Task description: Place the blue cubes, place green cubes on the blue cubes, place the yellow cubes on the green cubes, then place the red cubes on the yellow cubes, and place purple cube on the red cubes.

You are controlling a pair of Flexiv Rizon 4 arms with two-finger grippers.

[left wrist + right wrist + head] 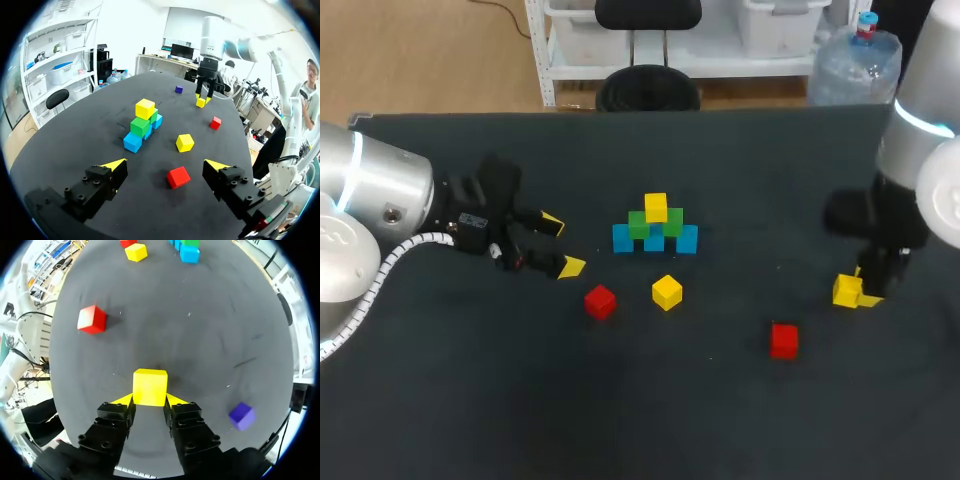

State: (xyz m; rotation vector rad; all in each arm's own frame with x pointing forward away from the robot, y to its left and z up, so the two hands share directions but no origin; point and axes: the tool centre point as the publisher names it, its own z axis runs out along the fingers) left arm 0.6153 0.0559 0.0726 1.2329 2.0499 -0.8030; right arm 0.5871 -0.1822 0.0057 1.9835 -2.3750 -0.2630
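Table [620, 410]: black top, cube stack [655, 230] at centre of head view.
Left gripper [562, 244]: left of stack, fingers wide apart.
Right gripper [150, 401]: right edge, pinching yellow cube [149, 385].

In the head view the right hand [855, 290] sits mostly hidden under its own wrist and covers one side of the yellow cube [844, 291] it pinches. The right arm [910, 190] hides the purple cube [242, 416] there, and both it and the left arm [370, 200] run off the sides. The middle blue cube [654, 243] of the stack [655, 225] shows most of its front below and between the green cubes [638, 224]. In the right wrist view the rim cuts off the stack and a red cube [128, 242].
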